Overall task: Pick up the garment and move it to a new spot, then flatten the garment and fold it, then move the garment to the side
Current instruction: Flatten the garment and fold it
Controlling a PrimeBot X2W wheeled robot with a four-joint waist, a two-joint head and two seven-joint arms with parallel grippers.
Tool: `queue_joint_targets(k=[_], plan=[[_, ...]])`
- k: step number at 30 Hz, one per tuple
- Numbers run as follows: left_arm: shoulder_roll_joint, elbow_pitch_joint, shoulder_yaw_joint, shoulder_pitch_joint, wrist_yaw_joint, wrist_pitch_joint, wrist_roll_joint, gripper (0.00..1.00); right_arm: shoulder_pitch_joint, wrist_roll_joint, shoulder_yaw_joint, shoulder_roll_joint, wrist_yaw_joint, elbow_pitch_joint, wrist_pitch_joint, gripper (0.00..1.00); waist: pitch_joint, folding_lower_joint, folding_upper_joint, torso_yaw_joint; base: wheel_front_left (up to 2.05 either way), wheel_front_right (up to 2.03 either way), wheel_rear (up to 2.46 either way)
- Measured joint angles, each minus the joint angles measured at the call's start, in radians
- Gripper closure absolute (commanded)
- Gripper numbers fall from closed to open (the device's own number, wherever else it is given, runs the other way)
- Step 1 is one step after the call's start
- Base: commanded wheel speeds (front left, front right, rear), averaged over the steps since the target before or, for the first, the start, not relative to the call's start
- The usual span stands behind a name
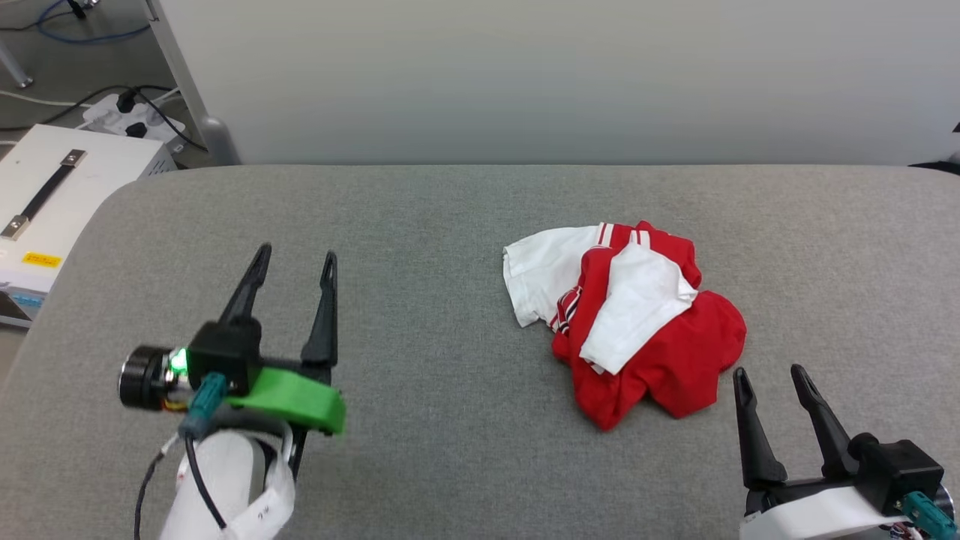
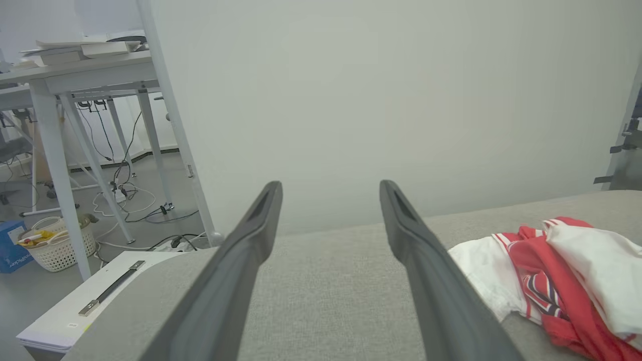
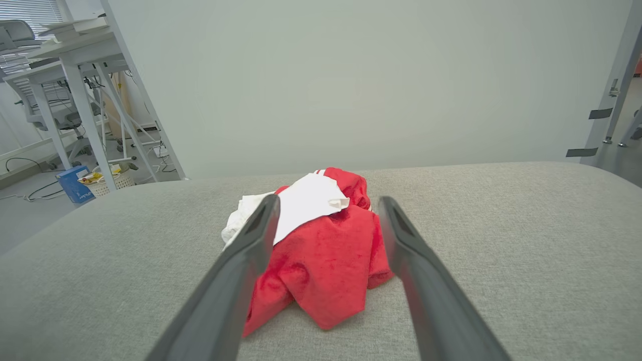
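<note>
**Crumpled garment (image 1: 637, 330) waits on grey pad (image 1: 450, 225), R gripper (image 1: 769, 371) closest**

The garment lies bunched right of centre on the grey pad, red body toward the robot, white sleeves folded over the top & far-left side. The R gripper, fingers spread wide w/ nothing between them, stands just beside the heap's near-right edge and points straight at it (its wrist view frames the red cloth between the two fingers). The L gripper (image 1: 297, 252), equally wide and empty, sits well apart to the left, w/ bare pad between it and the nearest white sleeve. The heap has no clean long axis; at most it runs diagonally, white sleeve far-left to red hem near-right. On this evidence the R arm looks best placed for the first pick-up; the lift is not yet begun.
</note>
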Motion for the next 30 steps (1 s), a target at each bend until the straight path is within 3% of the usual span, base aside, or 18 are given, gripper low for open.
queue_joint_targets(k=[6,16,22,30], plan=[[0.067,0.057,-0.089,-0.237,-0.013,0.0,-0.071,0.0,-0.055,0.0,0.011,0.0,0.0,-0.011,0.0,0.0,0.061,0.0,0.0,-0.021,0.0,0.0,0.0],[0.227,0.255,-0.44,-0.65,-0.016,0.04,-0.332,0.0,-0.134,0.004,0.018,0.0,0.0,-0.025,0.0,0.0,0.18,0.0002,0.0,-0.08,0.0,0.0,0.0],[0.269,0.323,-0.7,-0.833,-0.016,0.24,-0.509,0.0,-0.154,0.006,0.021,0.0,0.0,-0.031,0.0,0.0,0.237,0.0002,0.0,-0.118,0.0,0.0,0.0],[0.306,0.337,-1.045,-1.001,-0.016,0.635,-0.784,0.0,-0.202,0.009,0.027,0.0,0.0,-0.04,0.0,0.0,0.303,0.0002,0.0,-0.157,0.0,0.0,0.0]])
